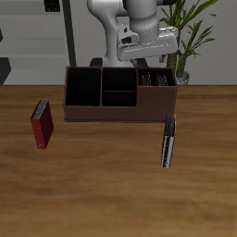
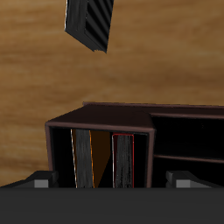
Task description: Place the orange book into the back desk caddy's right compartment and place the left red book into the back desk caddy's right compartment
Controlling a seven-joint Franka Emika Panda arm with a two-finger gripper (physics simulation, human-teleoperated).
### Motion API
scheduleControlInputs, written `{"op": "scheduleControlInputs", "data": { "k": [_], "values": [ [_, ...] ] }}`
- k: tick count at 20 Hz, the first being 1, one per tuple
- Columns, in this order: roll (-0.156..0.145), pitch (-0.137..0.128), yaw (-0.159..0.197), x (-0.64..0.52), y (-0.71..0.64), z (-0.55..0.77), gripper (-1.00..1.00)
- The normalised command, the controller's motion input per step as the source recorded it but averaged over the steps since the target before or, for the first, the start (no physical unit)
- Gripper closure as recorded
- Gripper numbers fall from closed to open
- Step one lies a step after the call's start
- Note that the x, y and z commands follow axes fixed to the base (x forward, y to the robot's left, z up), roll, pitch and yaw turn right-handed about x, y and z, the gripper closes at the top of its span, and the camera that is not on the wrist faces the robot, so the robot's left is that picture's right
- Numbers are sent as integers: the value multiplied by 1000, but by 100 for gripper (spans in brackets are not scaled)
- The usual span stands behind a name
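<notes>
- Caddy first: the back desk caddy point(image 1: 116, 94) sits far back on the bench point(image 1: 111, 176), just in front of the robot's base.
- We look down from the wrist into its right compartment point(image 2: 101, 157): the orange book point(image 2: 103, 159) and the left red book point(image 2: 123, 161) both stand upright in there, side by side.
- The tool point(image 1: 155, 57) hangs above that end; its fingers are spread wide.
- A darker red book point(image 1: 41, 124) and a black book point(image 1: 168, 141) lie out on the bench.
</notes>
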Motion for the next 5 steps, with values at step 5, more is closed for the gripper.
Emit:
{"op": "scheduleControlInputs", "data": {
  "k": [5],
  "values": [
    [-12, -19, -7, 26, -14, 133, -100]
  ]
}}
